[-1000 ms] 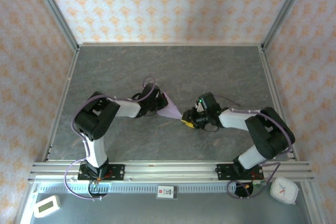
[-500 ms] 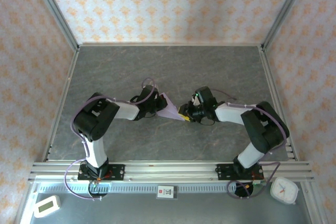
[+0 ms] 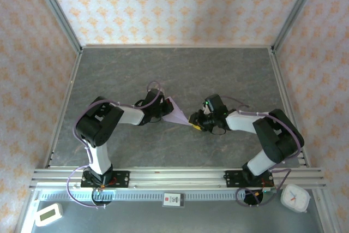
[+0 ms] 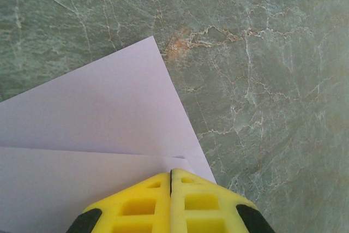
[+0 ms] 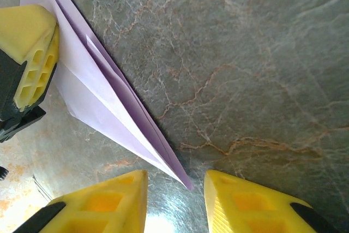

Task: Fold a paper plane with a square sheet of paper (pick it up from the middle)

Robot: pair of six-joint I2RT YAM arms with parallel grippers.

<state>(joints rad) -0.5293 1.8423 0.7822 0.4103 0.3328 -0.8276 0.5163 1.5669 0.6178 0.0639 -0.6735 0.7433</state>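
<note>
— What is the table (image 3: 180, 69) like?
— Flat and grey-green, marbled with pale veins and a few rusty streaks. A metal rail (image 3: 174, 175) runs along its near edge.
— And what lies on it?
— One lavender paper plane (image 3: 175, 113), near the middle. It is folded into a long, sharp triangle, its tip on the surface and pointing toward the right side.

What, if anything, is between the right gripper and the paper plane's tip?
Nothing visible. The right gripper is open with the pointed tip of the paper plane at the gap between its fingers; the left gripper, shut, holds the wider end.
</note>
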